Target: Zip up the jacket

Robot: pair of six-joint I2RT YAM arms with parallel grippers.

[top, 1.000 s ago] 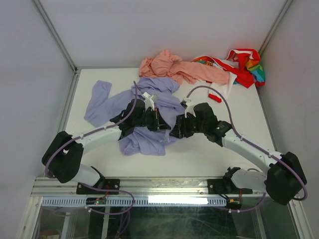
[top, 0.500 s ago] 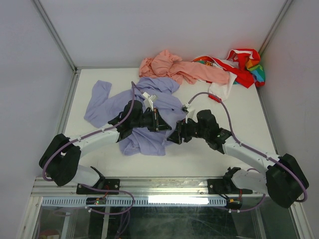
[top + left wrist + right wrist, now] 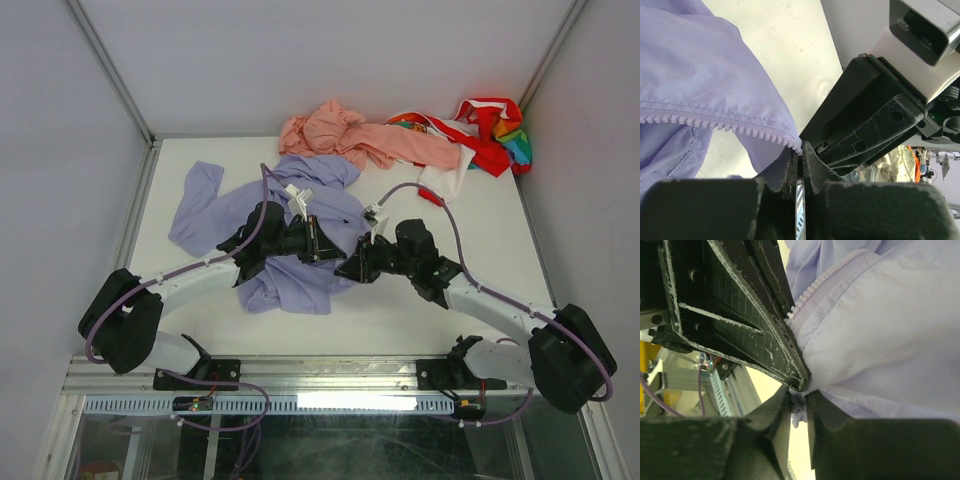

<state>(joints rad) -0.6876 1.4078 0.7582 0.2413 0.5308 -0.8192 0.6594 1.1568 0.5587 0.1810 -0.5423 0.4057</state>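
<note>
Both tools hold part of the jacket (image 3: 215, 215) up in the air, meeting tip to tip near the middle of the counter (image 3: 400, 310).

On my left wrist feed, the left gripper (image 3: 799, 159) has its fingers squeezed together on the jacket's front edge. They grip just where the row of zipper teeth (image 3: 715, 122) runs out, and lavender cloth bunches against the tips. The other arm's black fingers come in from the right of that view and touch or nearly touch mine.

On my right wrist feed, the right gripper (image 3: 797, 402) is all but closed, with only a thin slot between its fingers. A small fold of lavender cloth is pinched in that slot. A second stretch of zipper climbs away from the pinch toward the top of the view, and the left tool's finger lies beside its lower end. That finger's tip sits just above my own fingertips.

From overhead I see the jacket lying crumpled left of centre. One sleeve is thrown out toward the far left corner, and the body is heaped under and around the left arm, reaching toward the near edge. Both arms reach in from the near edge.

A pink garment (image 3: 340, 135) is bunched along the far edge, touching the jacket's far side. A multicoloured garment (image 3: 490, 135) lies in the far right corner.
</note>
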